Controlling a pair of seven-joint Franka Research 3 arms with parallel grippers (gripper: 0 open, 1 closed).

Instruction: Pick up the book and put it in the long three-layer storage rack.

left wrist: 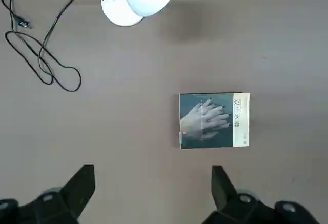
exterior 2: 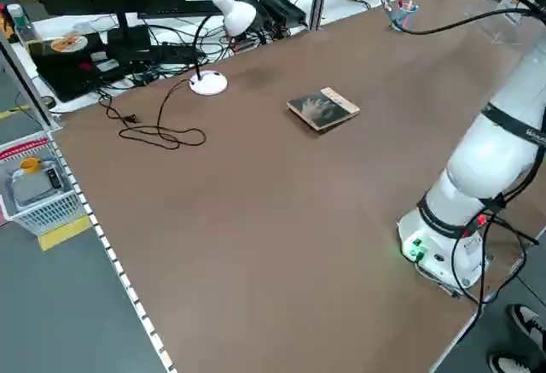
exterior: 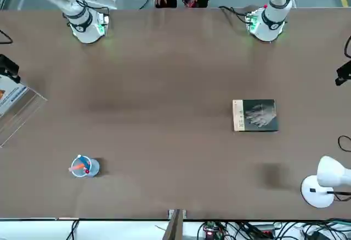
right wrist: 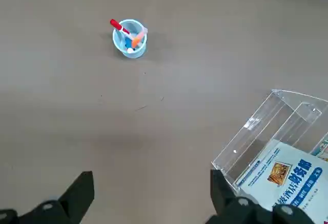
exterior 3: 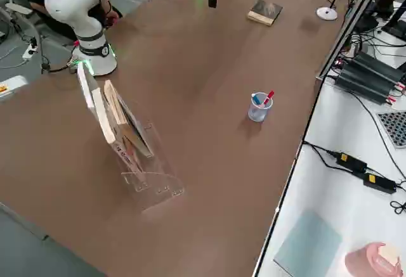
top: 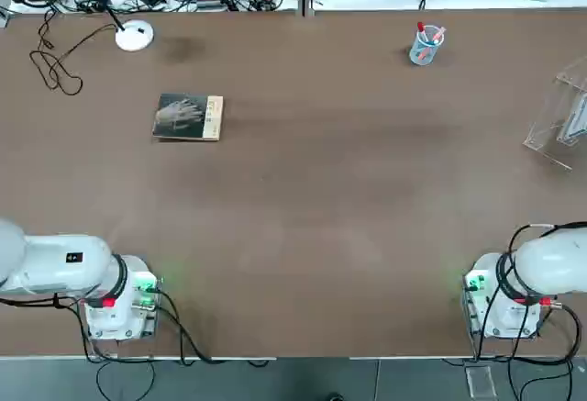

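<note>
The book is seen flat on the table, far from the rack, which is cut off at the overhead picture's edge. Both the left gripper and right gripper are held spread, empty, only fingertips showing.

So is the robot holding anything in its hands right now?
No, nothing. The left gripper and right gripper are both open and empty; the book lies flat on the table.
</note>
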